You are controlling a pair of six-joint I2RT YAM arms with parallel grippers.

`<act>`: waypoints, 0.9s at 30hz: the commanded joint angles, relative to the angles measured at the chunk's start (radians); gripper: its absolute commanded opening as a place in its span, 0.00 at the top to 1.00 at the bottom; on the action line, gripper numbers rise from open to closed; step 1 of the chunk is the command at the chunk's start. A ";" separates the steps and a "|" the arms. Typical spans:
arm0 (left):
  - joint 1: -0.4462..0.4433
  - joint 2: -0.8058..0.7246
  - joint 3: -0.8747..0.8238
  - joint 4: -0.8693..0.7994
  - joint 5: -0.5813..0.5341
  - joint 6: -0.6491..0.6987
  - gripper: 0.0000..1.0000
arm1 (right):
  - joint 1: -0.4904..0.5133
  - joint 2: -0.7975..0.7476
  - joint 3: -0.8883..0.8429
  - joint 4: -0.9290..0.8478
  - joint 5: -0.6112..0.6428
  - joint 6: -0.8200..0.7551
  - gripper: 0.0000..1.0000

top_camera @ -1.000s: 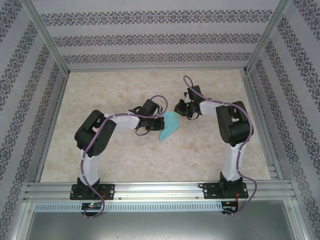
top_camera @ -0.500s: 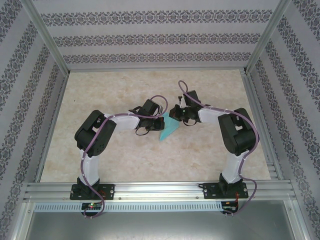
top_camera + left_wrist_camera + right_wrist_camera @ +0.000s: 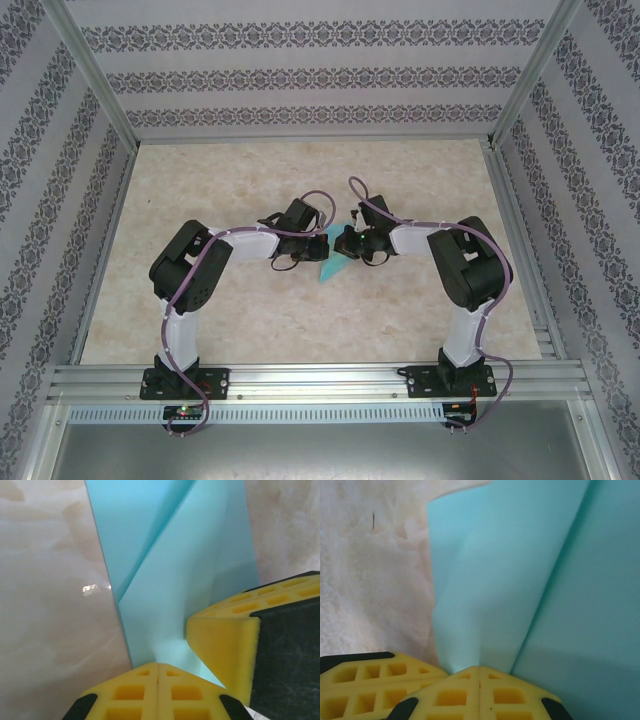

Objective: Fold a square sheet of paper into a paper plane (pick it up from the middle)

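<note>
The turquoise paper plane (image 3: 329, 269), a folded piece with lengthwise creases, lies on the table between the two arms. From the left, my left gripper (image 3: 320, 249) reaches its edge. It is shut, its yellow tips (image 3: 158, 667) together and resting on the paper (image 3: 170, 555). My right gripper (image 3: 343, 247) comes from the right and is also shut. Its tips (image 3: 479, 670) press where a raised fold of the paper (image 3: 520, 570) runs down to them. The two grippers stand close together: a right finger (image 3: 220, 645) shows in the left wrist view and a left finger (image 3: 370, 680) in the right wrist view.
The beige marbled tabletop (image 3: 230, 180) is fenced by patterned walls and an aluminium frame (image 3: 300, 380) along the near edge. Both arm bases sit on that rail, and purple cables loop over the forearms.
The right gripper has moved left from beside the paper onto it, close to the left gripper. The left arm has stayed put. More of the paper is covered.
</note>
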 commanded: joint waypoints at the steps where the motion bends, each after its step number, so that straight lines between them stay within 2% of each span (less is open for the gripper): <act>1: -0.019 0.053 -0.053 -0.158 -0.050 0.007 1.00 | -0.003 0.029 -0.016 -0.003 0.037 0.029 0.97; 8: -0.012 -0.008 0.000 -0.124 0.022 -0.009 0.99 | -0.008 0.069 -0.010 -0.073 0.076 -0.036 0.97; 11: 0.002 -0.045 0.039 -0.114 0.030 -0.016 0.95 | -0.016 0.095 -0.010 -0.090 0.076 -0.064 0.97; 15: 0.024 -0.068 0.062 -0.102 0.008 -0.036 0.94 | -0.019 0.117 -0.010 -0.091 0.076 -0.077 0.97; 27: 0.034 0.027 0.145 -0.108 -0.007 -0.035 0.98 | -0.020 0.118 -0.018 -0.079 0.075 -0.078 0.97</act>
